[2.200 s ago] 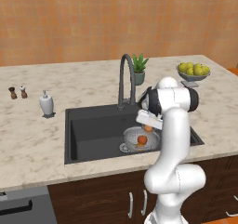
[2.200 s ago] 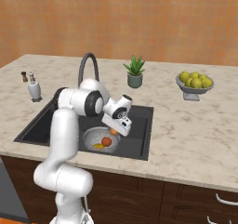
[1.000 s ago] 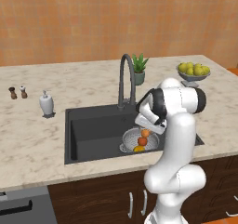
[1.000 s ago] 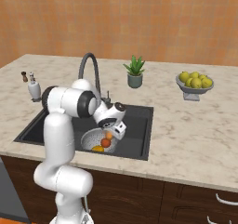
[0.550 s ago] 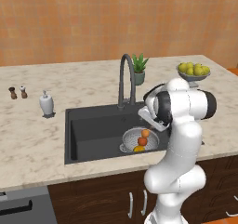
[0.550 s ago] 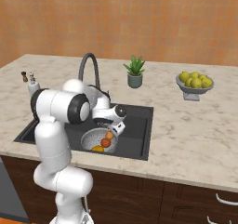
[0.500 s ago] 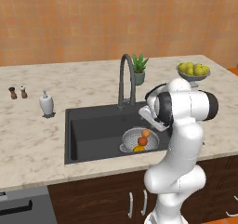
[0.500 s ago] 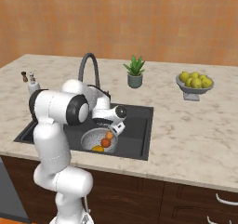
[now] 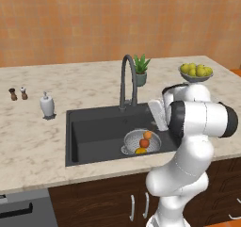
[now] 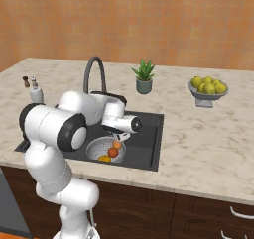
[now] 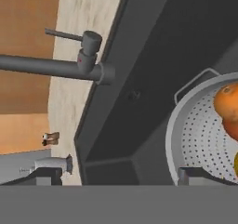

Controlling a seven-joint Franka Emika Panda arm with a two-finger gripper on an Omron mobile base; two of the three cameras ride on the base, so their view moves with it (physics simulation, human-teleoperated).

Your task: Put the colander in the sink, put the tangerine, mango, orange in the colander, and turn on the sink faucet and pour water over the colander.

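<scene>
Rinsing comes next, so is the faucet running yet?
Off. No blue stream falls from the faucet spout, and the fruit sits dry in the colander in the sink.

Colander [image 9: 135, 140] sits in the sink [image 9: 96, 134] at its right front, three fruits [image 9: 144, 143] inside, faucet [image 9: 127, 80] behind, soap dispenser [image 9: 46, 105] on the counter [image 9: 33, 141] to the left.

A small potted plant [image 9: 140, 69] is standing on the beige marbled tabletop [image 9: 33, 141], and a footed grey bowl of yellow-green fruit [image 9: 196, 72] is sitting well off to its right. A white soap dispenser [image 9: 46, 105] is standing farther left, with two little brown shakers [image 9: 18, 93] beyond it. Dark wood cabinets [image 10: 198, 215] are running below, an orange wall [image 9: 94, 19] behind.
</scene>
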